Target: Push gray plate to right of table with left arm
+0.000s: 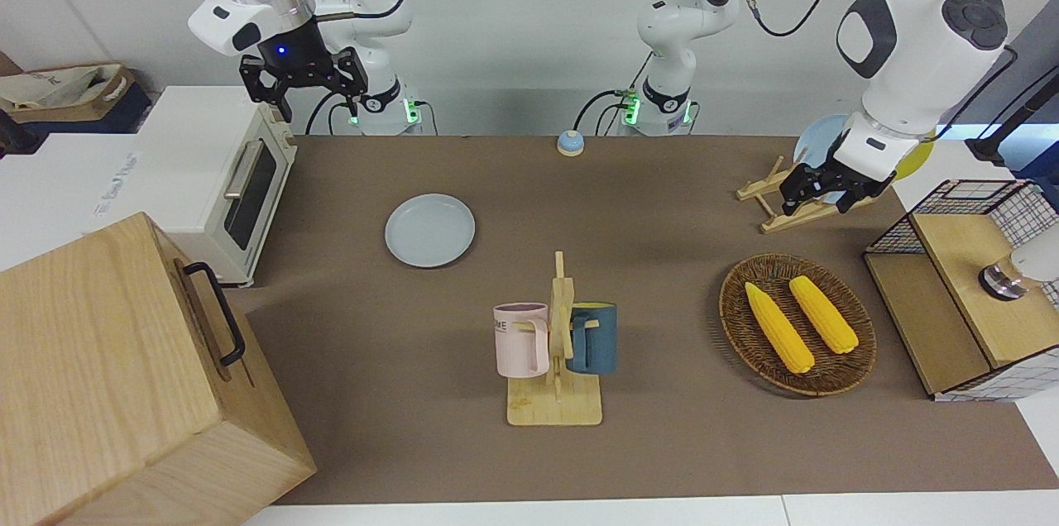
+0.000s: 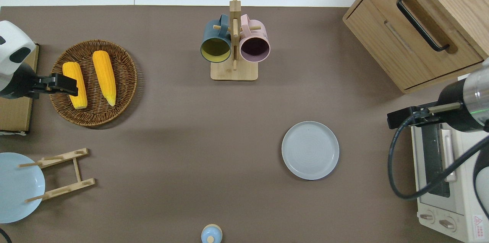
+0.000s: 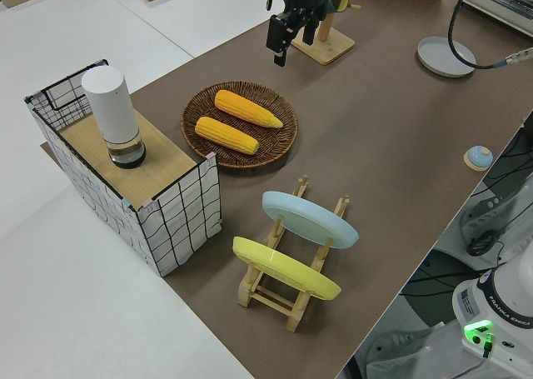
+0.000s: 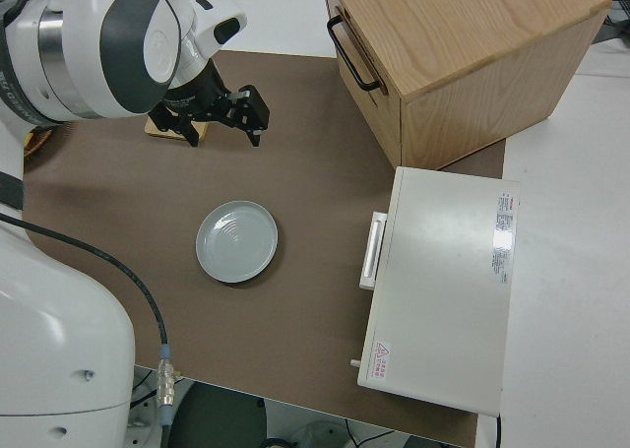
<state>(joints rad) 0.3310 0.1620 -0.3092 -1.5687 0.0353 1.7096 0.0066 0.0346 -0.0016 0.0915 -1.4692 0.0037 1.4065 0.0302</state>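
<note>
The gray plate (image 1: 430, 230) lies flat on the brown table (image 1: 662, 203), between the toaster oven and the mug rack; it also shows in the overhead view (image 2: 310, 150) and the right side view (image 4: 236, 241). My left gripper (image 1: 823, 188) is open and empty, up in the air over the edge of the wicker basket at the left arm's end of the table (image 2: 74, 85), far from the plate. It also shows in the left side view (image 3: 293, 39). My right gripper (image 1: 304, 89) is open, and the right arm is parked.
A mug rack (image 1: 556, 344) holds a pink and a blue mug. The wicker basket (image 2: 95, 115) holds two corn cobs. A toaster oven (image 1: 223, 179), a big wooden box (image 1: 107, 377), a plate rack (image 3: 296, 254), a wire-sided box (image 1: 968, 286) and a small blue bell (image 1: 570, 143) stand around the table.
</note>
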